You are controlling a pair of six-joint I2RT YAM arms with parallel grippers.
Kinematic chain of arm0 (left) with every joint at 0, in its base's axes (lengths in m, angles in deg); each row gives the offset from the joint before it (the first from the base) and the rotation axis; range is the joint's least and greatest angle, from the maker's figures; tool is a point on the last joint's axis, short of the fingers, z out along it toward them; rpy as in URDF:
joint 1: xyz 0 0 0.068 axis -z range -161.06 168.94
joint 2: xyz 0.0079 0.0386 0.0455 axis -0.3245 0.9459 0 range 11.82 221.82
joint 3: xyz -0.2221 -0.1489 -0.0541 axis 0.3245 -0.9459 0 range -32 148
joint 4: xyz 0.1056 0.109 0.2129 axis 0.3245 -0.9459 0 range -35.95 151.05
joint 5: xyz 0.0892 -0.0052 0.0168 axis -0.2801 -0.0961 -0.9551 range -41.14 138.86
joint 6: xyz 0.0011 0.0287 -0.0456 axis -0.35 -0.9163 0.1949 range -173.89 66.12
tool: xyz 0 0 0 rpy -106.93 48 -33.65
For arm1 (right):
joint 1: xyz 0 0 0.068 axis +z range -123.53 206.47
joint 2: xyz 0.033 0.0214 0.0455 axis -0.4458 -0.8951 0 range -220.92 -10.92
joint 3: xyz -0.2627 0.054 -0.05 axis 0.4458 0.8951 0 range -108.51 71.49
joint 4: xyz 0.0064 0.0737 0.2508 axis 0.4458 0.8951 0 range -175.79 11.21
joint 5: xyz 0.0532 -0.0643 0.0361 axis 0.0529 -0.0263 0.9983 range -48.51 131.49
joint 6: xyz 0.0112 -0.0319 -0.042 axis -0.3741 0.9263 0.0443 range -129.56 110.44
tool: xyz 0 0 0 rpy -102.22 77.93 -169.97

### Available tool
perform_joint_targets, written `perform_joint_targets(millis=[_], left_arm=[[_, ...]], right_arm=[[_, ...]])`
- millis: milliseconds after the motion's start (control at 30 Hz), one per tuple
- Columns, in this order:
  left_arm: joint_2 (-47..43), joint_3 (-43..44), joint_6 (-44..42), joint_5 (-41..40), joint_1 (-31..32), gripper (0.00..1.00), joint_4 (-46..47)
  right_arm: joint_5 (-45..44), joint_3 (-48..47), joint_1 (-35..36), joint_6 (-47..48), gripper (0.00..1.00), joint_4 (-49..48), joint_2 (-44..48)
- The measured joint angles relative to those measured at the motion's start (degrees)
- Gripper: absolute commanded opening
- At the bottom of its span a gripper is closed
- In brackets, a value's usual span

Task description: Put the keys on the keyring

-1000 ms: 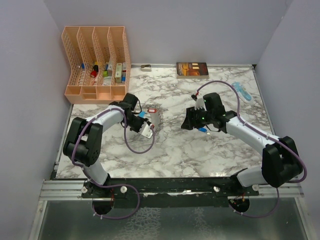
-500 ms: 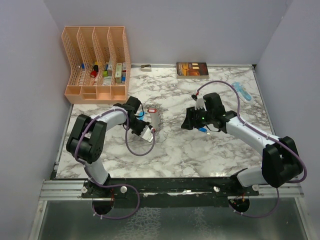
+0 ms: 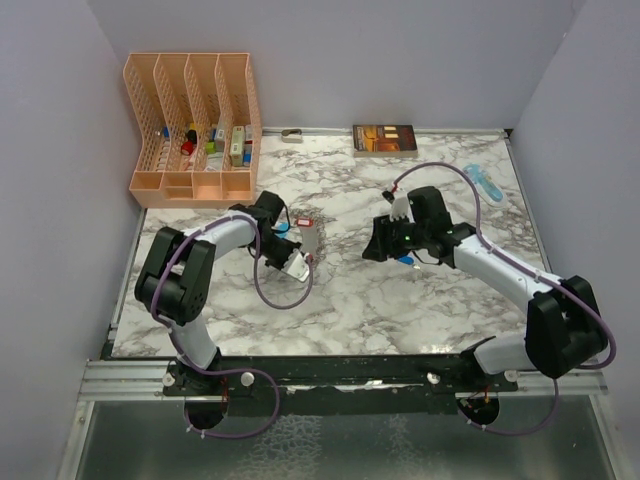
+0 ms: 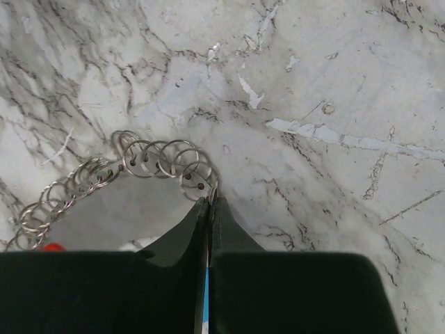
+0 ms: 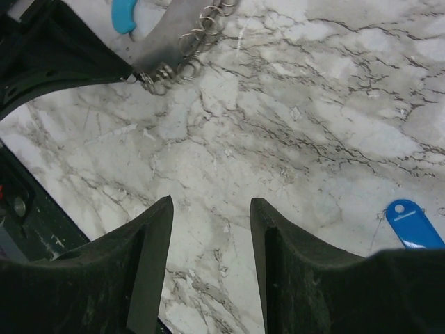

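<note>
Claws over white marble-pattern table [image 3: 350, 300]: left gripper [image 4: 209, 202] pinched shut on the end ring of the grey flat-plate keyring [image 4: 149, 158] with light-blue strap; right gripper [image 5: 211, 207] gapes empty, dark-blue-tagged key [image 5: 414, 223] at its four o'clock; red-tagged key [image 3: 304, 221] lies farther back, at keyring's twelve o'clock.

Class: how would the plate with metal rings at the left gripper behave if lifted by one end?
Probably stiff: the keyring is a flat plate with separate small rings along its edge, so it should keep its shape. Likely light: the wire looks thin. It may slip from the left gripper, whose shut jaws seem to pinch only the end ring.
</note>
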Motion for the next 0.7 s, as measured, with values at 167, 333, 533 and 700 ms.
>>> perform_joint_targets(millis=[167,333,533,700], left_arm=[[0.35,9.77,2.03,0.85,0.04,0.0,-7.8],[5.33,31.93,4.79,2.29,1.46,0.0,-18.18],[14.05,54.12,10.21,5.03,4.04,0.0,-31.58],[13.68,55.39,15.69,6.56,5.77,0.0,-34.62]], right_arm=[[6.21,-0.24,0.0,3.28,0.49,-0.28,3.41],[12.55,-2.75,0.0,7.02,0.48,-2.21,7.52],[15.06,-7.52,0.48,10.8,0.43,-3.54,8.87],[14.43,-8.59,0.83,13.27,0.41,-4.35,10.45]])
